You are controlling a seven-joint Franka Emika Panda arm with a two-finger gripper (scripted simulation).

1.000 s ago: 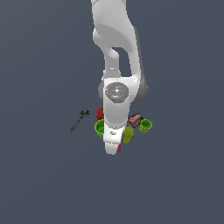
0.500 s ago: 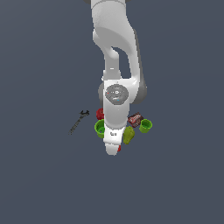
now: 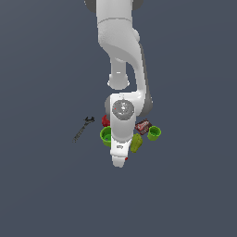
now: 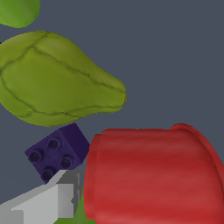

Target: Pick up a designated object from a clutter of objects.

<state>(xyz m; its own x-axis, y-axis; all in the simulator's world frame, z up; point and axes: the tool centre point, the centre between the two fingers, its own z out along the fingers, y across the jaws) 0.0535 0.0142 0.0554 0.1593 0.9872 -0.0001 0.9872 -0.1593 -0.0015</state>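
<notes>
Farthest to the exterior view's left, a dark wrench (image 3: pixel 83 129) lies on the grey floor (image 3: pixel 41 185), apart from the rest of the clutter. Right of it, a small red knob (image 3: pixel 105 121) sits just behind a green cup (image 3: pixel 106 135); both are partly hidden by the white arm (image 3: pixel 121 69), which hangs down over the middle of the pile.

The gripper (image 3: pixel 120 161) is low, at the near edge of the clutter. A sliver of red cup (image 3: pixel 126 159) shows right beside its tip. In the wrist view this red cup (image 4: pixel 153 175) lies on its side, filling much of the picture, with one grey finger (image 4: pixel 48 201) next to its narrower end. Only that finger shows, so whether the claw is wide, narrow or gripping cannot be told.

A purple block (image 4: pixel 57 153) rests between the finger and the pear (image 4: pixel 57 78), near the cup. In the exterior view the pear (image 3: pixel 136 143) lies just right of the arm, with a brown packet (image 3: pixel 142 125) behind it and a second, smaller green cup (image 3: pixel 154 133) farthest right.
</notes>
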